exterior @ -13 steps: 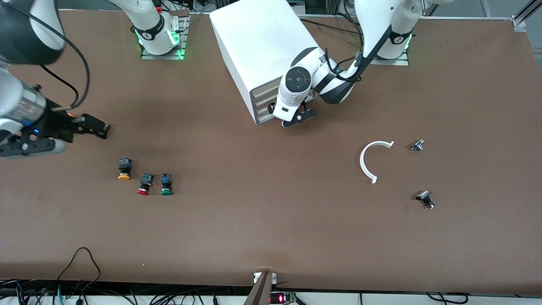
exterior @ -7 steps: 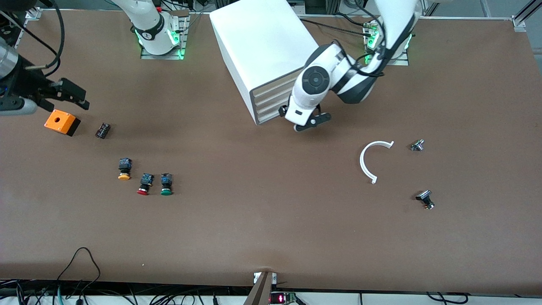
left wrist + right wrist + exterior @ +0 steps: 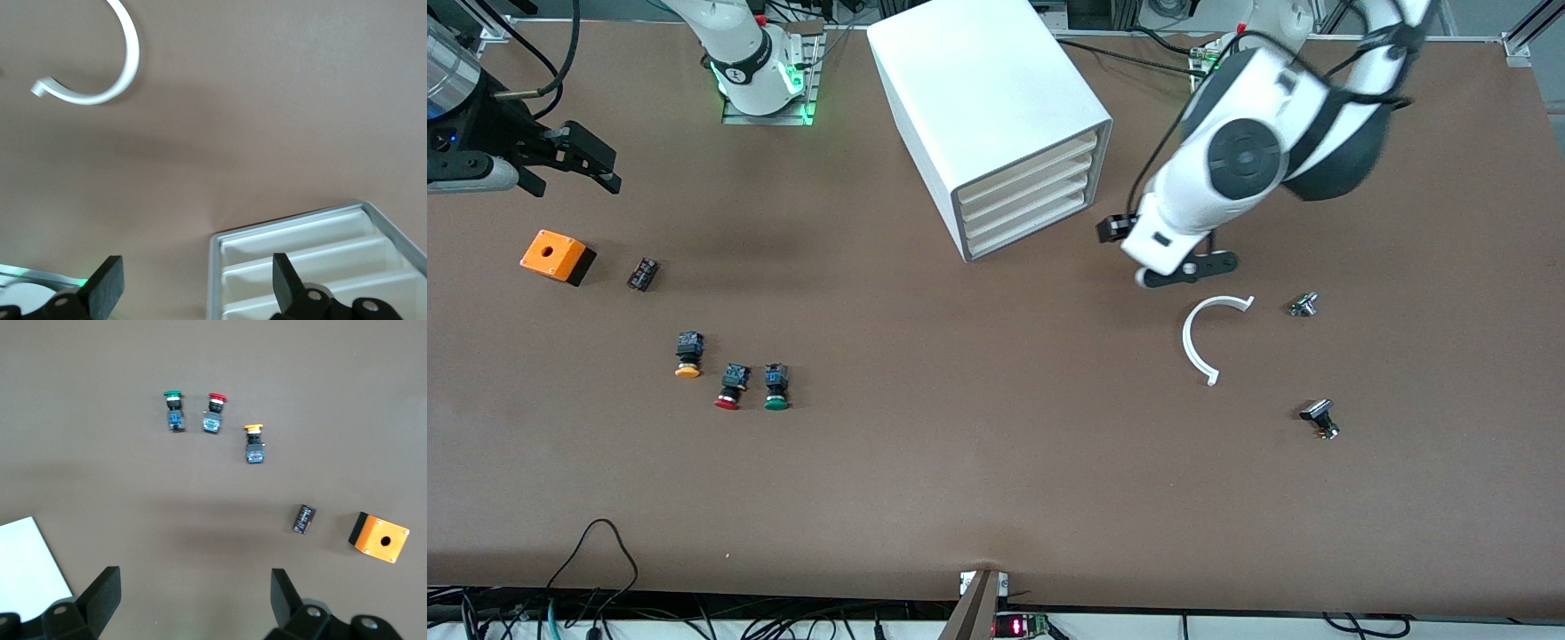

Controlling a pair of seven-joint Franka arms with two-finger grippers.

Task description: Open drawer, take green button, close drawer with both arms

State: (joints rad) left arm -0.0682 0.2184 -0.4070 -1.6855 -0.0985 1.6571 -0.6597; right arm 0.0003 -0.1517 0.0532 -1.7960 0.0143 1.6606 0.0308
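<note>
The white cabinet (image 3: 996, 98) stands at the table's middle near the arm bases. Its four cream drawers (image 3: 1027, 196) all sit shut; they also show in the left wrist view (image 3: 313, 260). The green-capped button (image 3: 775, 388) lies on the table beside a red-capped one, and shows in the right wrist view (image 3: 173, 410). My left gripper (image 3: 1156, 249) is open and empty, over bare table between the cabinet and a white ring; its fingers (image 3: 107, 287) frame the cabinet's corner. My right gripper (image 3: 574, 169) is open and empty, over the table at the right arm's end, above an orange box.
A red-capped button (image 3: 730, 388) and an orange-yellow-capped one (image 3: 688, 354) lie beside the green one. An orange box (image 3: 557, 256) and a small black part (image 3: 642, 274) lie near the right gripper. A white C-shaped ring (image 3: 1205, 338) and two metal parts (image 3: 1303, 304) (image 3: 1320, 419) lie toward the left arm's end.
My left gripper has drawn away from the drawer fronts toward the left arm's end. My right gripper has pulled back toward its end of the table, uncovering the orange box and black part.
</note>
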